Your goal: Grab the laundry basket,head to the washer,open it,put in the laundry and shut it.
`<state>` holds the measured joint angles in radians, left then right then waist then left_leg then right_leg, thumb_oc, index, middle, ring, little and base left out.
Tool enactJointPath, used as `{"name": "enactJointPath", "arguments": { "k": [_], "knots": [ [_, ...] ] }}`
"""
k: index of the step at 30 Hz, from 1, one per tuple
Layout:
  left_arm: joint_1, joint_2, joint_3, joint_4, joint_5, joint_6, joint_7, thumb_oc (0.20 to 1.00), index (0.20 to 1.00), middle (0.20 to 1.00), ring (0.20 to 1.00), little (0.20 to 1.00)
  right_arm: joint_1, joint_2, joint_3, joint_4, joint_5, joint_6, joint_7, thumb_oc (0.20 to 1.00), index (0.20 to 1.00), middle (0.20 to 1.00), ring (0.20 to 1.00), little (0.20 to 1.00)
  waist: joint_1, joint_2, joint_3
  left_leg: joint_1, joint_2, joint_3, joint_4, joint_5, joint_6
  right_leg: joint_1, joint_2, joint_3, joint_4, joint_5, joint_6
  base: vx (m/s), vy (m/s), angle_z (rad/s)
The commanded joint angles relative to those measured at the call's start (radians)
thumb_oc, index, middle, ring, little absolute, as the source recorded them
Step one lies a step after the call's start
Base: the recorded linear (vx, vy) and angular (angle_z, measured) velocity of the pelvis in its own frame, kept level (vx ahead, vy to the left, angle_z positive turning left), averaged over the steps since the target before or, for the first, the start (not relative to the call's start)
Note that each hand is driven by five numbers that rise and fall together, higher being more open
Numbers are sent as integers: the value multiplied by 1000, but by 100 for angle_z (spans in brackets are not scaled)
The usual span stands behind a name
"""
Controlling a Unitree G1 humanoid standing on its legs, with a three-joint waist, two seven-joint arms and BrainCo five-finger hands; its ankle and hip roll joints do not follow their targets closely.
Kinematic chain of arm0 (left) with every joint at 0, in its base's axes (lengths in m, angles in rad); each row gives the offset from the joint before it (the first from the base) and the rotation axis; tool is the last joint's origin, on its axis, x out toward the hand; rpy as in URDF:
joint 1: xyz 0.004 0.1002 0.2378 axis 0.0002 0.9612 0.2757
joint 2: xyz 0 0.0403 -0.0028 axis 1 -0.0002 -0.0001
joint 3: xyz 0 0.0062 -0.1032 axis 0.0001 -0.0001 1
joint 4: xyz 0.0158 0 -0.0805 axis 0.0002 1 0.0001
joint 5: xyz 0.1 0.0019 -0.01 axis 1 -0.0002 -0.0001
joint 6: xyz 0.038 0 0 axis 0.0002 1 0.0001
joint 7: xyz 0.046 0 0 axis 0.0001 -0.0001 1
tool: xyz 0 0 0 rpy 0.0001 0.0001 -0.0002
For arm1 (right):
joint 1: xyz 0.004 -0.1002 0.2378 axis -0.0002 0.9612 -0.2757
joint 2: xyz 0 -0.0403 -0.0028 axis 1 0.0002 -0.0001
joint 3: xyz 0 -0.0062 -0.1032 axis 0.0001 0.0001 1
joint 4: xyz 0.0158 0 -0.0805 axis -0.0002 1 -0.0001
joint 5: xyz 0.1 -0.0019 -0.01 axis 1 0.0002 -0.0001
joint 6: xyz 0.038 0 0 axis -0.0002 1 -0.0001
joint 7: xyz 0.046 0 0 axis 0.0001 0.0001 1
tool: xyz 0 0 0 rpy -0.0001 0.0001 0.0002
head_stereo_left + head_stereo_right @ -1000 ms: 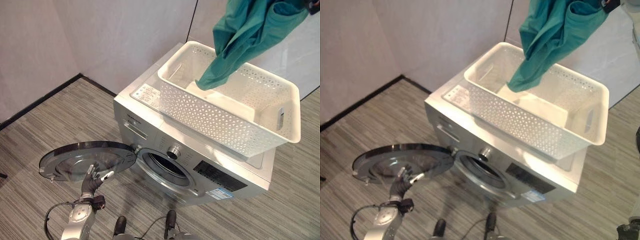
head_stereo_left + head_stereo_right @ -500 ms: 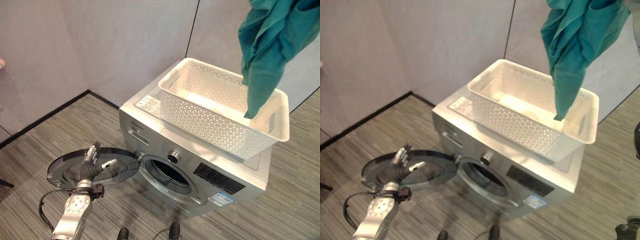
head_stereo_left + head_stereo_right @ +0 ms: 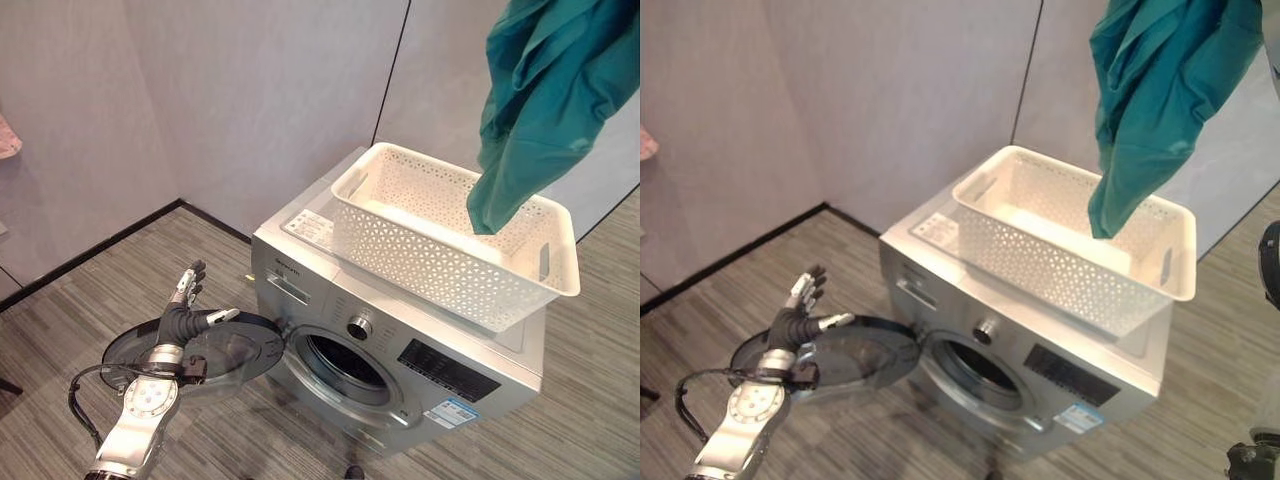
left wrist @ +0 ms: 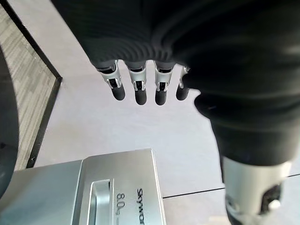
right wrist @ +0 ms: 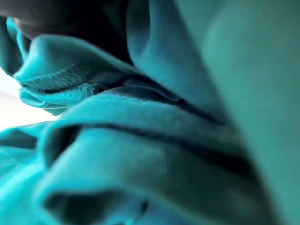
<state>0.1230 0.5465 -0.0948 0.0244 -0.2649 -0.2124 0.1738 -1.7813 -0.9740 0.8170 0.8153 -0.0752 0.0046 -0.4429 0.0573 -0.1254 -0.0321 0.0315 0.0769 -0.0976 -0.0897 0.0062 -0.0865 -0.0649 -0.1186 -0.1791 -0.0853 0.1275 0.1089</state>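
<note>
- Left hand (image 3: 180, 322) has its fingers (image 4: 161, 89) straight and spread, holding nothing, above the open door (image 3: 225, 352) at the washer's (image 3: 330, 300) front left.
- Right hand's fingers: cannot tell, cloth covers its wrist view.
- Teal garment (image 3: 545, 100) hangs high over the basket's (image 3: 430, 265) right end, clear of it.
- Basket sits on the washer's top.

The teal cloth garment (image 3: 545, 110) is cut off by the frame's edge at 1 o'clock, hiding whatever holds it. In the right wrist view, blurred teal folds conceal the hand's fingers.
</note>
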Motion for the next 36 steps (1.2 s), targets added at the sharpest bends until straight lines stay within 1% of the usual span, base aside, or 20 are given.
{"name": "enactJointPath", "arguments": {
  "k": [1, 6, 10, 11, 12, 15, 17, 18, 19, 21, 23, 24, 25, 26, 28, 30, 31, 32, 34, 36],
  "knots": [
    [-71, 63, 9, -52, 19, -50, 11, 1000, 1000, 1000, 1000, 1000, -214, -43, 63, 60, -48, 10, -53, 200, 200, 200, 200, 200, 22, -23, 24, 22, -83, 60, 55, -131, 128, 11, -74, 28, 187, -115, 78, -6, 48, -3],
    [-105, 55, -2, -20, 35, -44, 18, 1000, 1000, 1000, 1000, 1000, -255, -75, 86, 6, -70, 18, -65, 200, 200, 200, 200, 200, 13, -38, 26, 29, -87, 60, 74, -142, 133, 17, -82, 8, 229, -124, 76, -13, 47, 1],
    [-122, 46, -4, 7, 44, -38, 33, 1000, 1000, 1000, 1000, 1000, -270, -79, 75, -129, -76, 4, -75, 200, 200, 200, 200, 200, -5, -41, 33, 31, -82, 81, 90, -147, 137, 2, -83, -1, 269, -103, 74, -24, 16, -1],
    [-120, 47, 4, 10, 44, -38, 39, 1000, 1000, 1000, 1000, 1000, -273, -66, 61, -173, -69, -4, -77, 200, 200, 200, 200, 200, -11, -36, 37, 33, -80, 91, 93, -149, 141, -8, -79, 3, 286, -104, 69, -136, 106, -30],
    [-115, 46, 16, 14, 44, -34, 55, 1000, 1000, 1000, 1000, 1000, -277, -22, 26, -246, -60, -23, -90, 200, 200, 200, 200, 200, -17, -21, 51, 28, -78, 111, 100, -144, 154, -25, -66, -7, 342, -124, 51, -156, 128, -40],
    [-115, 43, 28, 35, 42, -30, 74, 1000, 1000, 1000, 1000, 1000, -246, 59, -67, -347, -39, -54, -102, 200, 200, 200, 200, 200, -6, -5, 68, 11, -77, 176, 129, -148, 173, -41, -62, -70, 486, -186, 23, -143, 106, -101],
    [-114, 45, 29, 36, 42, -31, 74, 1000, 1000, 1000, 1000, 1000, -239, 59, -75, -352, -41, -52, -102, 200, 200, 200, 200, 200, -5, -10, 66, 5, -78, 180, 131, -145, 173, -50, -64, -67, 491, -185, 21, -66, 40, -129],
    [-105, 44, 39, 65, 46, -22, 90, 1000, 1000, 1000, 1000, 1000, -211, 121, -133, -431, -52, -72, -107, 200, 200, 200, 200, 200, -3, -3, 62, -5, -79, 238, 146, -149, 188, -41, -68, -114, 599, -209, 16, -89, 67, -37],
    [-103, 43, 40, 75, 47, -20, 97, 1000, 1000, 1000, 1000, 1000, -198, 139, -157, -461, -57, -77, -110, 200, 200, 200, 200, 200, -1, 1, 62, -10, -78, 255, 146, -148, 196, -39, -70, -123, 639, -207, 17, -89, 70, -4],
    [-102, 42, 41, 88, 45, -20, 102, 1000, 1000, 1000, 1000, 1000, -173, 149, -185, -494, -63, -78, -107, 200, 200, 200, 200, 200, 1, 2, 60, -16, -79, 269, 150, -149, 201, -41, -73, -123, 674, -204, 19, -53, 18, -76],
    [-103, 41, 36, 114, 54, -16, 107, 1000, 1000, 1000, 1000, 1000, -140, 160, -227, -549, -78, -86, -108, 200, 200, 200, 200, 200, 2, 3, 54, -24, -84, 295, 151, -152, 207, -16, -77, -126, 695, -184, 30, -52, -7, -47],
    [-99, 36, 33, 137, 56, -13, 112, 1000, 1000, 1000, 1000, 1000, -120, 151, -242, -573, -98, -89, -103, 200, 200, 200, 200, 200, 9, -2, 40, -33, -96, 295, 148, -165, 204, 38, -78, -115, 676, -173, 48, -35, -34, -28],
    [-96, 30, 34, 147, 54, -14, 113, 1000, 1000, 1000, 1000, 1000, -102, 149, -250, -581, -102, -90, -100, 200, 200, 200, 200, 200, 15, -6, 33, -40, -101, 308, 148, -166, 204, 66, -82, -115, 662, -159, 55, -13, -28, -43],
    [-95, 31, 33, 148, 54, -15, 113, 1000, 1000, 1000, 1000, 1000, -97, 149, -253, -584, -103, -90, -99, 200, 200, 200, 200, 200, 16, -7, 31, -39, -101, 310, 148, -166, 204, 68, -81, -114, 658, -157, 57, -54, -21, -43],
    [-92, 16, 37, 169, 48, -16, 123, 1000, 1000, 1000, 1000, 1000, -72, 142, -266, -597, -110, -89, -102, 200, 200, 200, 200, 200, 30, -17, 19, -60, -112, 331, 151, -159, 206, 114, -77, -102, 620, -121, 67, -118, -81, -43],
    [-98, 1, 54, 203, 58, -16, 133, 1000, 1000, 1000, 1000, 1000, -35, 113, -287, -666, -150, -87, -96, 200, 200, 200, 200, 200, 46, -39, 7, -101, -118, 362, 158, -140, 188, 191, -42, -69, 463, -178, 51, -150, -155, -66],
    [-98, 1, 54, 203, 59, -17, 132, 1000, 1000, 1000, 1000, 1000, -30, 112, -292, -673, -152, -84, -93, 200, 200, 200, 200, 200, 49, -41, 7, -99, -116, 365, 159, -140, 184, 197, -40, -67, 452, -177, 48, -150, -173, -69],
    [-91, -6, 73, 206, 52, -19, 143, 1000, 1000, 1000, 1000, 1000, -4, 101, -317, -717, -155, -93, -100, 200, 200, 200, 200, 200, 59, -46, 4, -129, -116, 390, 160, -123, 172, 226, -29, -66, 359, -203, 39, -151, -184, -63],
    [-75, -25, 84, 211, 50, -15, 151, 1000, 1000, 1000, 1000, 1000, 77, 106, -374, -765, -157, -104, -105, 200, 200, 200, 200, 200, 72, -43, -6, -146, -97, 419, 160, -111, 155, 268, -15, -69, 258, -232, 27, -165, -197, -81],
    [-74, -31, 88, 211, 51, -14, 153, 1000, 1000, 1000, 1000, 1000, 111, 102, -405, -798, -165, -106, -101, 200, 200, 200, 200, 200, 74, -41, -5, -154, -87, 425, 161, -102, 146, 279, -11, -69, 227, -242, 23, -125, -131, -54]
  ]
}}
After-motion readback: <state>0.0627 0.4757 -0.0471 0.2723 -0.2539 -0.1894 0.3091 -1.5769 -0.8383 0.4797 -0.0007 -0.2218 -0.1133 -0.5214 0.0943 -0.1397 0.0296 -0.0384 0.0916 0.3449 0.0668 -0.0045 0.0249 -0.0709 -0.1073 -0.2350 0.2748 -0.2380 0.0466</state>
